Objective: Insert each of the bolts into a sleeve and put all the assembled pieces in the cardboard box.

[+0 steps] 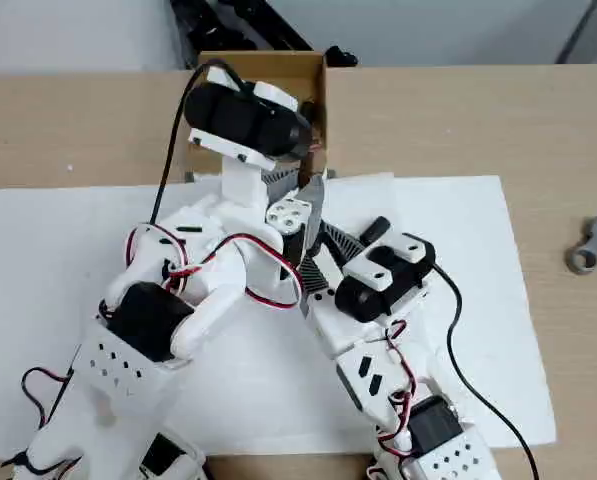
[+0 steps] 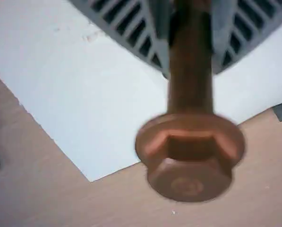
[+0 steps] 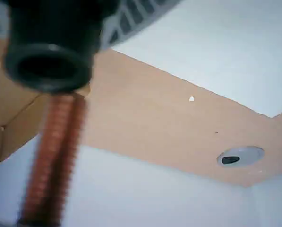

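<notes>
My left gripper (image 2: 190,28) is shut on a copper bolt (image 2: 190,142) by its shank, with the flanged hex head pointing at the wrist camera. My right gripper (image 3: 55,14) is shut on a black sleeve (image 3: 48,64), whose open mouth faces its camera. The bolt's threaded end (image 3: 53,156) lies just beside the sleeve's rim, outside the bore. From above, both grippers meet over the white sheet: the left gripper (image 1: 306,212) sits right in front of the cardboard box (image 1: 278,72), and the right gripper (image 1: 336,248) holds the sleeve (image 1: 376,230).
A white paper sheet (image 1: 58,260) covers most of the wooden table (image 1: 478,120). A grey ring-ended piece (image 1: 590,245) lies on bare wood to the right of the sheet. The box's cardboard wall (image 3: 8,113) is close behind the sleeve.
</notes>
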